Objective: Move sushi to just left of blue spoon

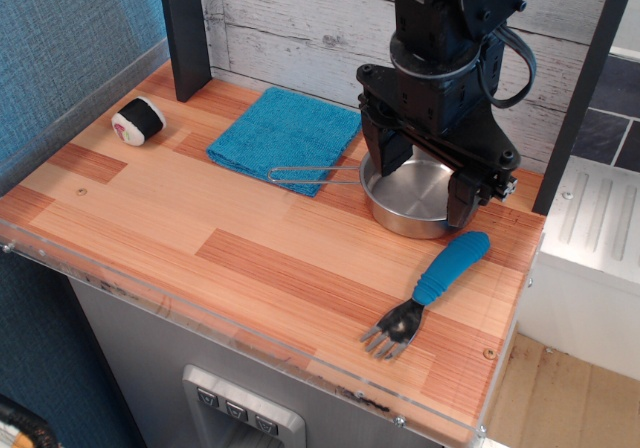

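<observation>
Sushi (138, 120) lying on its side near back left corner of wooden surface (250, 258), well apart from blue spoon (432, 290) at front right. Blue cloth (287, 136) and steel pan (413, 198) sitting between them. Black hand (425, 183) hanging over pan, fingers spread wide, holding nothing. Arm covering part of pan. Spoon's dark pronged head pointing toward front edge. Dark post (185, 33) standing behind sushi.

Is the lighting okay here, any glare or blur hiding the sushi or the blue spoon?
observation.image: even, soft light; sushi and blue spoon both sharp and unshadowed; mild sheen inside the steel pan; the dark hand above it loses detail.
</observation>
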Controlling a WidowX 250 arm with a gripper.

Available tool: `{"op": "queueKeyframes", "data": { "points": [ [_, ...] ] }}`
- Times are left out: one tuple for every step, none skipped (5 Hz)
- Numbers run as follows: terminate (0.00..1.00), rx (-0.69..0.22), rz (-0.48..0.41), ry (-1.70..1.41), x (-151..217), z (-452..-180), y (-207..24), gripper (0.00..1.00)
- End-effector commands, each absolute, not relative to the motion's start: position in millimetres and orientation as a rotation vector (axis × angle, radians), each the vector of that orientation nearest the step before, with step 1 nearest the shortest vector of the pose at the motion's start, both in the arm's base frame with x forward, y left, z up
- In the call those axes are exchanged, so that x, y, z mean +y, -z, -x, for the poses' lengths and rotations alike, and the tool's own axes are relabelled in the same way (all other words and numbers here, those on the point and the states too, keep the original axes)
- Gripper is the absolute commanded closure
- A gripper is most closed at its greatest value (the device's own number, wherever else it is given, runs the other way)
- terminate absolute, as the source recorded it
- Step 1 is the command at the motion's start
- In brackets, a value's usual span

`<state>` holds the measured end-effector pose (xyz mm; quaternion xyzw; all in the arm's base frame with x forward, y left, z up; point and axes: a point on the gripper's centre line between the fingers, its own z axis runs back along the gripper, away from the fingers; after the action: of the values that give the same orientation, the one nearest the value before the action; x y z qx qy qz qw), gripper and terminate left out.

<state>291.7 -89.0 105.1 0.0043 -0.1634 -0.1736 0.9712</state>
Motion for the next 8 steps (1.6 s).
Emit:
{"op": "queueKeyframes", "data": {
  "points": [
    [0.00,-0.330,-0.009,0.351,-89,-292,-105,0.00],
    [0.00,-0.327,-0.060,0.258,-46,-293,-120,0.00],
    [0.00,-0.331,-0.050,0.189,-19,-299,-129,0.00],
    [0.00,-0.330,-0.053,0.116,15,-306,-133,0.00],
    [0.00,-0.308,-0.071,0.094,44,-314,-129,0.00],
    [0.00,-0.319,-0.149,0.069,78,-324,-129,0.00],
    [0.00,-0.311,-0.186,0.027,107,-331,-122,0.00],
    [0.00,-0.317,-0.225,-0.023,132,-334,-111,0.00]
  ]
}}
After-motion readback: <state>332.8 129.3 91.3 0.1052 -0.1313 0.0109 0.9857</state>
